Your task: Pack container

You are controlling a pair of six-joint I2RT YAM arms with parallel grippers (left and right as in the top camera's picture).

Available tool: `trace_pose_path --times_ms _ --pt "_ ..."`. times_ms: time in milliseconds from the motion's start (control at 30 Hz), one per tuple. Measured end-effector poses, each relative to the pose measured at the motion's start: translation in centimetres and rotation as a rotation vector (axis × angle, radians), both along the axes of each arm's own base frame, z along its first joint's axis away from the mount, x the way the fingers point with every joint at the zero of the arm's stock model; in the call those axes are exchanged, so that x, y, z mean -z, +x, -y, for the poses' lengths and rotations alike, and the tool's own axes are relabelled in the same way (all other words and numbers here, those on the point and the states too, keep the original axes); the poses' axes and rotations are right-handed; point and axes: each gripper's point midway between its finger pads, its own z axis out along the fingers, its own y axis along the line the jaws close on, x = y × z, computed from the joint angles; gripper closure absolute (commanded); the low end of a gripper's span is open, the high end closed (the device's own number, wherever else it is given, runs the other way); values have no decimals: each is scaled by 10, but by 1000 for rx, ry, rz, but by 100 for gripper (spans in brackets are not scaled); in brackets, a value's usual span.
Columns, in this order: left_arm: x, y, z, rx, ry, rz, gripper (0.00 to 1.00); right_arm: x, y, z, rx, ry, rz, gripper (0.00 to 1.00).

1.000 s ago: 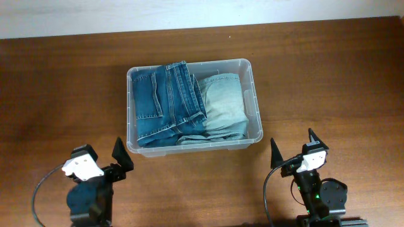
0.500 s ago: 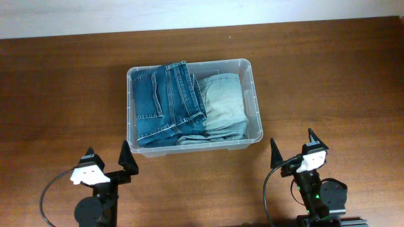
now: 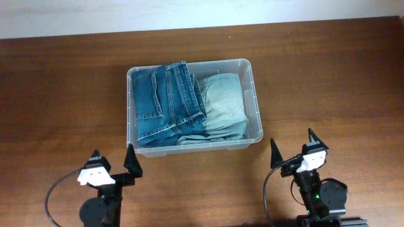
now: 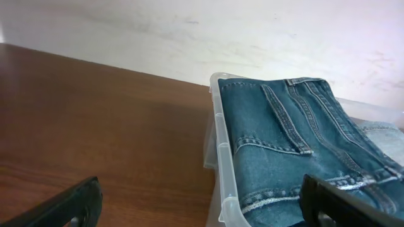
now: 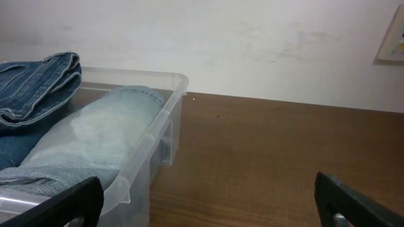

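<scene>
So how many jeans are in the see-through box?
2 that I can tell apart: dark blue jeans in the left part of the container, light blue jeans on the right beside them. The dark pile may be more than one pair, and others could hide underneath.

You are looking at a dark brown wooden bench point(image 3: 57, 82), its grain running side to side and its surface catching a soft, even sheen. Along its far edge stands a plain off-white wall point(image 3: 189, 12), faintly scuffed. At the right wrist view's right edge, a pale sheet point(image 5: 395, 34) hangs on it.
</scene>
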Motion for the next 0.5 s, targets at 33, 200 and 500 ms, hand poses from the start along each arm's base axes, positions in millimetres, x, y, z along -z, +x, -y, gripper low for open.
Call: trace_pose_path --times_ms 33,200,500 --pt "0 0 0 1 14 0 0 0 0 0 0 0 0 1" --pt "0 0 -1 5 88 -1 0 0 0 0 0 0 0 2" --pt "0 0 -2 -1 138 -2 1 0 0 0 0 -1 0 2"
